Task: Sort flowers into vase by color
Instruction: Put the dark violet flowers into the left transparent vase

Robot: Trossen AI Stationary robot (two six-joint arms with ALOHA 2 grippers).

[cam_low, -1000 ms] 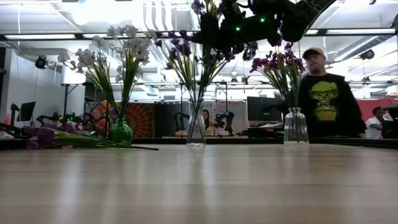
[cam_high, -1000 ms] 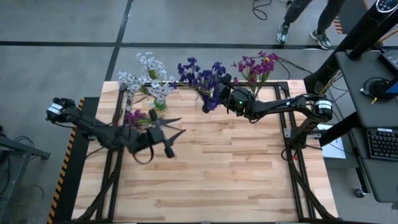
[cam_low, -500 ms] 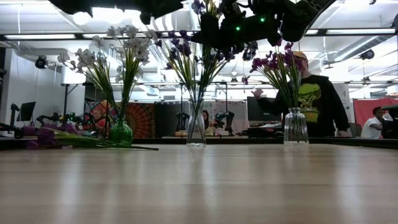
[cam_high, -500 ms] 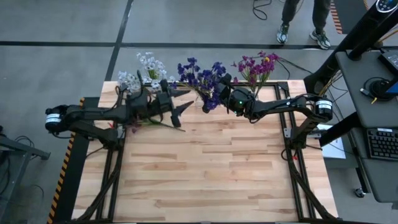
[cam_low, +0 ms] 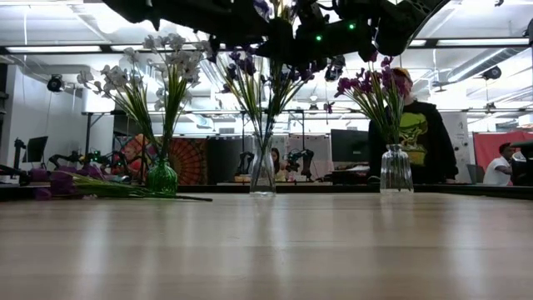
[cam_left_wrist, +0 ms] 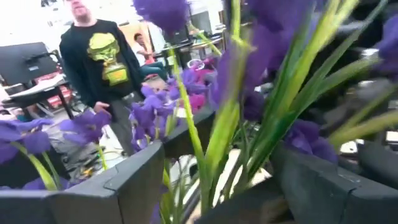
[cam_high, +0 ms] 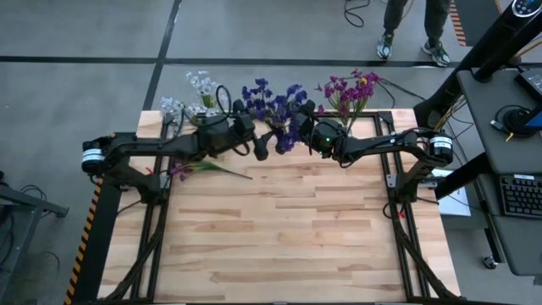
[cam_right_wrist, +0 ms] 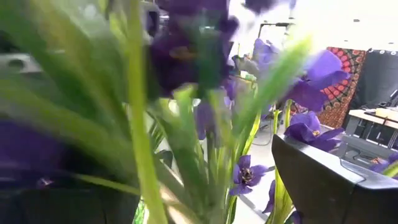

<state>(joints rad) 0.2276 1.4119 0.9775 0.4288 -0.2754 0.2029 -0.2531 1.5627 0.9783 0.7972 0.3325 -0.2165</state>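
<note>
At the table's far edge, three vases stand in a row, each holding one colour of flowers: whitish sprigs (cam_low: 158,62) in the green vase (cam_low: 161,177), dark blue-violet sprigs (cam_high: 273,100) in the middle clear vase (cam_low: 262,173), magenta sprigs (cam_high: 347,89) in the right clear vase (cam_low: 396,170). This grouping matches the sort, so most of the work appears done.

One loose purple sprig (cam_high: 196,166) lies flat on the table (cam_high: 288,237), near the green vase, well apart from the magenta bunch where it belongs by colour.

Both grippers meet at the blue-violet bunch, above the middle vase. The left gripper (cam_high: 260,149) reaches in from the left with its fingers (cam_left_wrist: 134,180) spread wide; green stems pass between them, but the blurred wrist view does not settle whether anything is gripped. The right gripper (cam_high: 298,129) reaches in from the right, fingers also wide apart, stems crowding them loosely, nothing clearly held. Such a stance suits steadying or releasing stems.

A person (cam_low: 420,125) stands beyond the table.
</note>
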